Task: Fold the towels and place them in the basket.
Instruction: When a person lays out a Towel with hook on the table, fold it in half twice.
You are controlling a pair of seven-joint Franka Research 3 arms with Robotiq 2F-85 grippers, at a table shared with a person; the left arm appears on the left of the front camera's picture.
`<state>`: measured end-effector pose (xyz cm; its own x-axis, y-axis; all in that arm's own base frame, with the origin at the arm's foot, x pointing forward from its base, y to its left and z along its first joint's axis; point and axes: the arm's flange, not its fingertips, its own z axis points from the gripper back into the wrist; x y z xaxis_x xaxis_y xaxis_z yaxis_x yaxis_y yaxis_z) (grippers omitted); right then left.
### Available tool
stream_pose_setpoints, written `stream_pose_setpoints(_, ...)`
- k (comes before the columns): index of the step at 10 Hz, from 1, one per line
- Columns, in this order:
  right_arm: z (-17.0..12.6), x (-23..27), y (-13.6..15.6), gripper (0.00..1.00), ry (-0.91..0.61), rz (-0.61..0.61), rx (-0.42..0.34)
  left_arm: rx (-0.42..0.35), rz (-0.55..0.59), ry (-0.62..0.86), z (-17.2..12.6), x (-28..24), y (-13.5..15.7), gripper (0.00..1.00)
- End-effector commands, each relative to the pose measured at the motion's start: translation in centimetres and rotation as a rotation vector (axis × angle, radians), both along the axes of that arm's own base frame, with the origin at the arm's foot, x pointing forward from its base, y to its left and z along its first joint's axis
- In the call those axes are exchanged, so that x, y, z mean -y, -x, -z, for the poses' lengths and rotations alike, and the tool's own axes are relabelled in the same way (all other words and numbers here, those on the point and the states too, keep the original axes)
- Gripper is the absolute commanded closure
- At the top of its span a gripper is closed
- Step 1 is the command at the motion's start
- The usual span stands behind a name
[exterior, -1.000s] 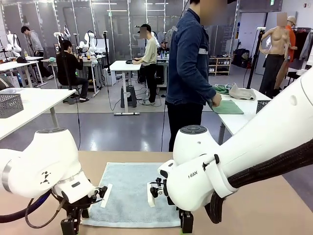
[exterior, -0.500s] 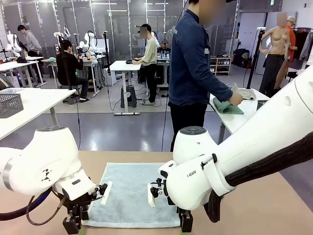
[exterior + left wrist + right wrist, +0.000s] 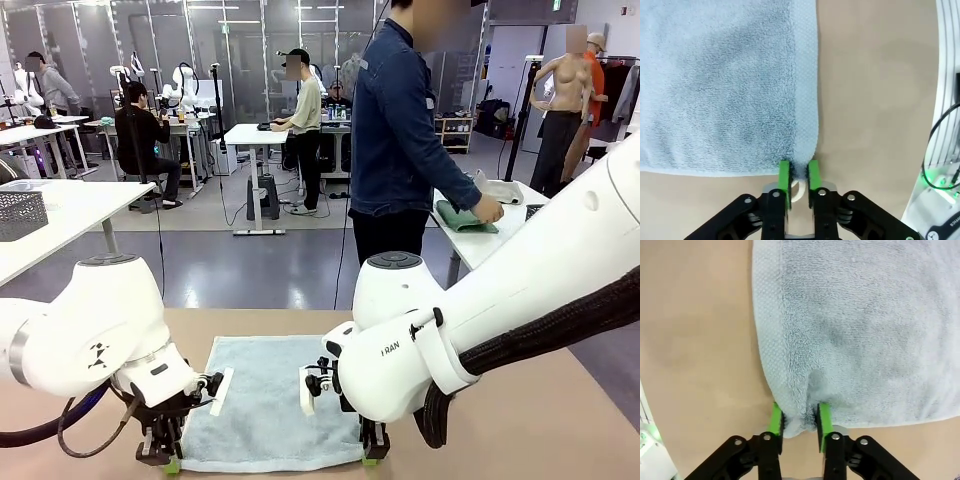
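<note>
tan tabletop (image 3: 580, 440), pale blue towel (image 3: 265, 385) flat, left fingers (image 3: 784, 175) and right fingers (image 3: 824, 420) pinching its corners, white desks (image 3: 70, 205) behind

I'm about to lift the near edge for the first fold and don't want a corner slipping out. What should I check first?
1. Left gripper closed on a near corner of the pale blue towel: ok.
2. Right gripper closed on the other near corner: ok, cloth bunched between the pads.
3. Towel lying flat on the table: ok.
4. Nothing resting on the towel's visible part: ok.
5. Person's hand away from the fold path: ok, on the green towel at another table.
</note>
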<state>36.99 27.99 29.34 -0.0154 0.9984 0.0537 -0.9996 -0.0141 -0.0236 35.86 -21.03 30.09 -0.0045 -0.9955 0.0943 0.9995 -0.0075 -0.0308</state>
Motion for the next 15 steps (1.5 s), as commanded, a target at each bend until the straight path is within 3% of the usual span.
stream_pose_setpoints(1, 0.6, 0.0, 0.4, 1.00, 0.007, 0.026, -0.024, -0.011, 0.022, 0.008, 0.6, 0.0, -0.1, 1.00)
stream_pose_setpoints(5, -1.3, 0.2, 0.8, 1.00, 0.029, 0.031, -0.024, -0.003, 0.018, 0.010, -1.1, 0.2, 0.3, 1.00)
stream_pose_setpoints(7, -4.3, 0.2, 1.6, 1.00, 0.009, 0.058, -0.052, 0.012, 0.020, 0.025, -4.3, 0.2, 1.6, 1.00)
stream_pose_setpoints(9, -7.8, 0.1, 3.1, 1.00, -0.029, 0.061, -0.012, 0.009, -0.001, -0.011, -8.1, 0.3, 3.9, 1.00)
stream_pose_setpoints(11, -10.5, -0.1, 4.4, 1.00, -0.038, 0.104, -0.024, 0.023, -0.005, -0.019, -10.8, 0.6, 6.1, 0.98)
stream_pose_setpoints(12, -11.5, -0.1, 4.5, 1.00, -0.038, 0.115, -0.010, 0.061, -0.012, -0.014, -12.1, 1.0, 6.9, 0.98)
stream_pose_setpoints(15, -12.7, -0.7, 1.3, 1.00, -0.043, 0.114, -0.006, 0.140, -0.058, -0.017, -13.9, 2.7, 3.4, 0.98)
